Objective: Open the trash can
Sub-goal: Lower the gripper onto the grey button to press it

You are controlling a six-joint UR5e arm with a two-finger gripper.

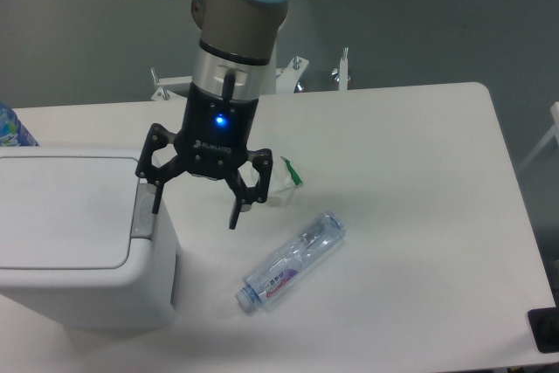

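The trash can (pixel 70 216) is a large boxy white bin at the left of the table. Its flat lid is down and a grey push-button strip (pixel 143 213) runs along its right edge. My gripper (pixel 194 209) hangs open and empty just to the right of the bin. Its left fingertip is right above the top of the button strip; I cannot tell if it touches. The right fingertip points down over the table.
A clear plastic bottle (pixel 293 261) lies on its side right of the gripper. A small white carton with green print (pixel 284 183) sits behind the gripper's right finger. A blue-labelled bottle (pixel 10 127) peeks in at the left edge. A dark object (pixel 546 329) sits at the bottom right.
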